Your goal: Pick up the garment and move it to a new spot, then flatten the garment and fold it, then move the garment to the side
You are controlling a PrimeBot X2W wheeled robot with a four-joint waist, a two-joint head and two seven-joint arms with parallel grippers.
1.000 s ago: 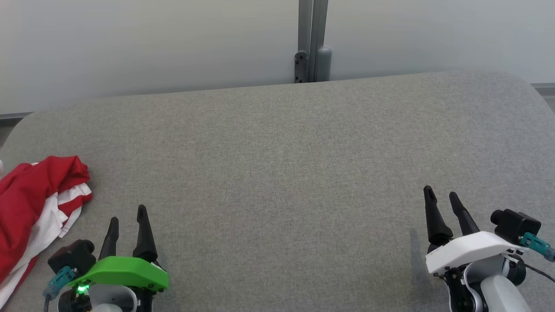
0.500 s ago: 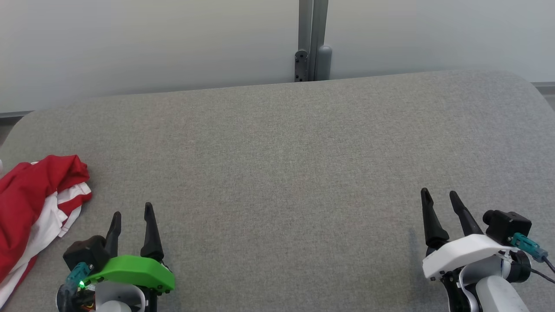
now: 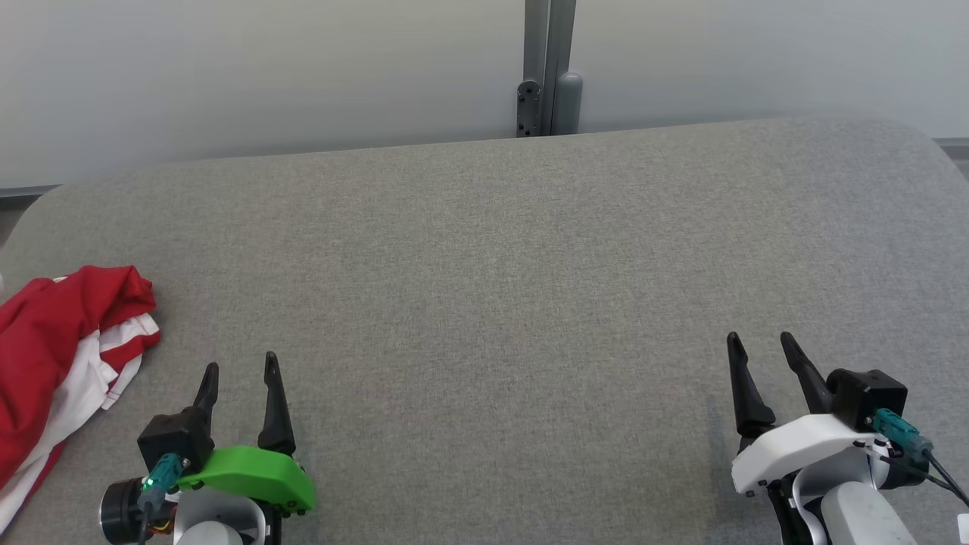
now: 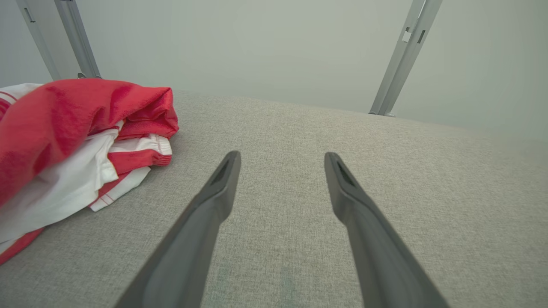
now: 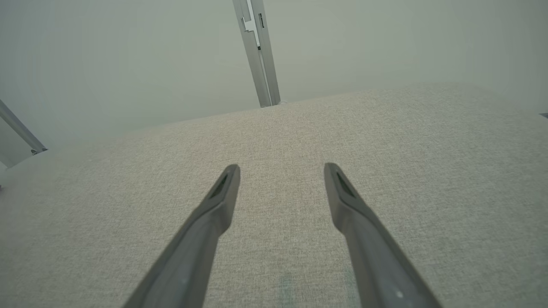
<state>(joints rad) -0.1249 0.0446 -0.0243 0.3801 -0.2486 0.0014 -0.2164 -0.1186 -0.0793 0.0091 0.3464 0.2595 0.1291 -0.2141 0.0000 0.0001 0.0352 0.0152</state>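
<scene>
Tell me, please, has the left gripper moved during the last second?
Yes. The left gripper has shifted slightly to the right, away from the garment, which has stayed put.

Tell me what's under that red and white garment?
The garment rests crumpled on the grey fabric table, which shows along its visible edges. Red folds cover white striped layers. Anything tucked beneath the heap is hidden by the cloth.

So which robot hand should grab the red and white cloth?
Probably the left. The left gripper is open and sits beside the crumpled red and white garment at the left edge of the grey surface; the right gripper, also open, is far across it.
</scene>
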